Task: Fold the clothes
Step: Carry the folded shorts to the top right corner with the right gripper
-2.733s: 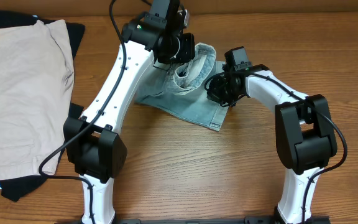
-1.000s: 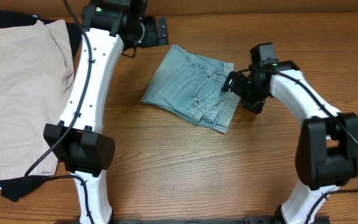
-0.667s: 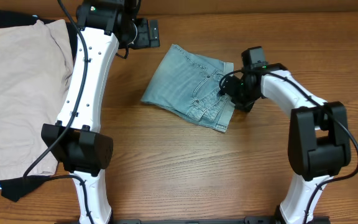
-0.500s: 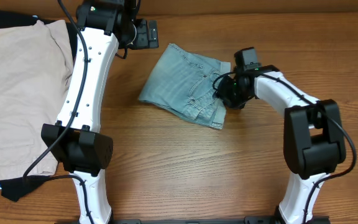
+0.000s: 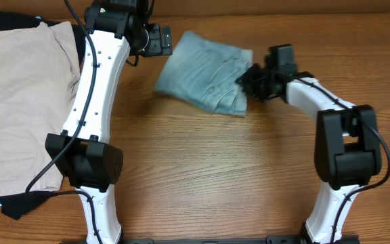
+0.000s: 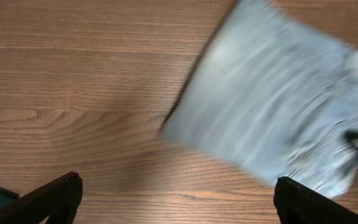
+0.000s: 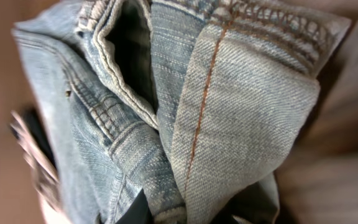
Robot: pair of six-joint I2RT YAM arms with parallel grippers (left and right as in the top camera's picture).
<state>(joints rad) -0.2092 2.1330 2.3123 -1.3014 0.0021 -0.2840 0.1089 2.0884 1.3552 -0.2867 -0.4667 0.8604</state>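
Two grippers: right gripper (image 5: 251, 76) pinches the folded shorts (image 5: 205, 73) upper centre, dragging them; left gripper (image 5: 156, 41) gapes wide. Next, probably place them neatly.

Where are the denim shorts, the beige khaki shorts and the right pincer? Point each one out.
denim shorts (image 5: 198, 71), overhead view, on the folded cloth's middle.
beige khaki shorts (image 5: 22, 102), overhead view, on the broad flat middle of the fabric.
right pincer (image 5: 248, 79), overhead view, at the fingertips gripping the denim's right edge.
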